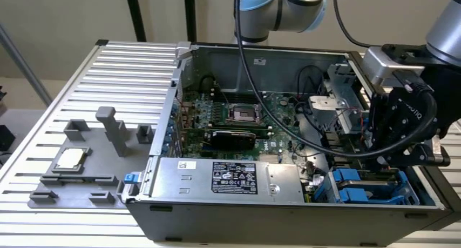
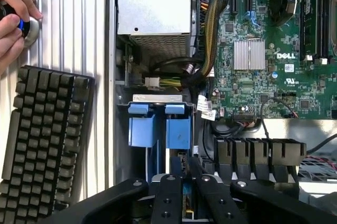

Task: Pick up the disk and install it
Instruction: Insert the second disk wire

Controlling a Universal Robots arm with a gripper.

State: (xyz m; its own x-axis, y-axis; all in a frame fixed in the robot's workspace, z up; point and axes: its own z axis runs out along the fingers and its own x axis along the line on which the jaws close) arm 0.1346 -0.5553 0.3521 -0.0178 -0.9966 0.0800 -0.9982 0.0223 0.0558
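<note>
The gripper's [image 2: 184, 192] linkage hides most of the disk [image 2: 185, 205]; the keyboard [image 2: 45, 145] and a person's hand [image 2: 16, 10] run off frame.

A robotics lab or test bench: an opened desktop computer case [image 1: 288, 151] with its motherboard [image 2: 274, 50] bare sits on a slatted aluminium table [image 1: 129, 64], beside grey fixture blocks [image 1: 86, 161] and a keyboard [image 2: 45, 145] (a person's hand [image 2: 16, 13] rests nearby).

Even, bright light; soft shadows, sharp focus

Blue disk carrier [image 2: 158, 129], green motherboard [image 2: 268, 45], black keyboard [image 2: 45, 145].
</note>
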